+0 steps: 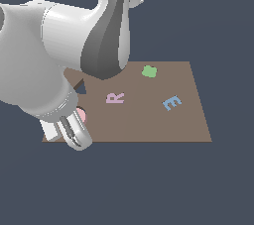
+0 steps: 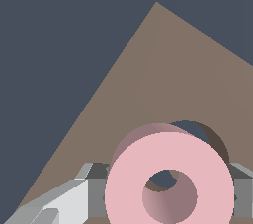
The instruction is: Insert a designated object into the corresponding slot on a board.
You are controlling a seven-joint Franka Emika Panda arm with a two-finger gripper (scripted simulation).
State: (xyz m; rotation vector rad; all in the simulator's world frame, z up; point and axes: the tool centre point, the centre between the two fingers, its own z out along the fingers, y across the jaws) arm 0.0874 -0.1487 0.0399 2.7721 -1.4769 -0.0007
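**Ring in the pincer, coming over its slot**

The pincer [image 1: 74,132] is holding the pink ring [image 2: 169,181] w/ its fingers [image 2: 69,201] closed against the ring's two sides, as the wrist view is showing. In the exterior view only a sliver of the ring [image 1: 81,115] is peeking out from behind the arm, near the board's [image 1: 149,115] corner at the exterior view's left.

Step in hand, by my read: carrying the ring to the slot [image 2: 210,136], approx. over it but not seated. In the wrist view the dark ring-shaped recess is showing just beyond the ring's edge, and a bit of it through the ring's hole, so the two aren't lining up yet. Can't tell how high the ring is sitting above the board.

Next move is prob. calling for a small shift to centre ring over recess, then a straight descent, keeping it flat, & letting go only once it's sitting in.

Elsewhere on the board: lilac R [image 1: 115,97], blue E [image 1: 171,102], green piece [image 1: 149,71], all well apart from the pincer. Bench isn't visible.
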